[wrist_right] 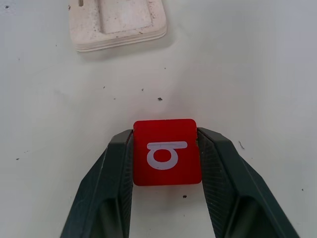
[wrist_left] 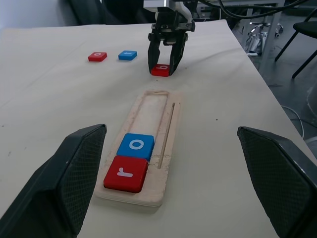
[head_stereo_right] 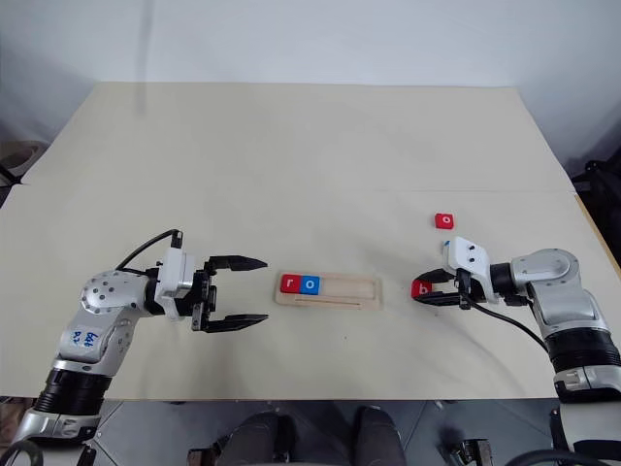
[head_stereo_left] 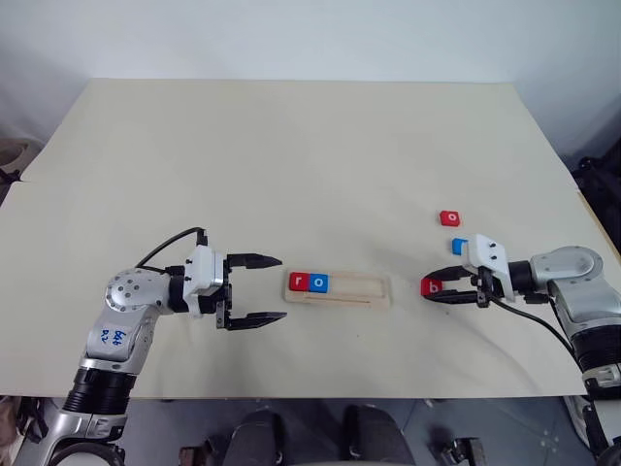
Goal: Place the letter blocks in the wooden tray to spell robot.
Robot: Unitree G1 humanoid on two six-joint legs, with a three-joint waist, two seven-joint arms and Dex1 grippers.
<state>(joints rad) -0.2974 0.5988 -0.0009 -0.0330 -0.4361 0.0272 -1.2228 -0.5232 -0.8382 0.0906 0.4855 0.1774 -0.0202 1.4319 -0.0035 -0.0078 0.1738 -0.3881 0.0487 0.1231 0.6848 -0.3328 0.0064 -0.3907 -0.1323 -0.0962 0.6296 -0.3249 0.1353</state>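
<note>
Two tiles, red r (head_stereo_left: 299,282) and blue o (head_stereo_left: 319,282), sit in the wooden tray (head_stereo_left: 374,291). Three lie at its three o'clock: my right gripper (wrist_right: 166,148) pinches red b (wrist_right: 166,151); my left gripper (head_stereo_left: 262,288) gapes empty. The left wrist view shows the blue tile (wrist_left: 127,55) unobstructed.

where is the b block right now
The red b block lies on the table between the right gripper's fingers, to the right of the tray, with the loose blue block and red o block just beyond it.
</note>
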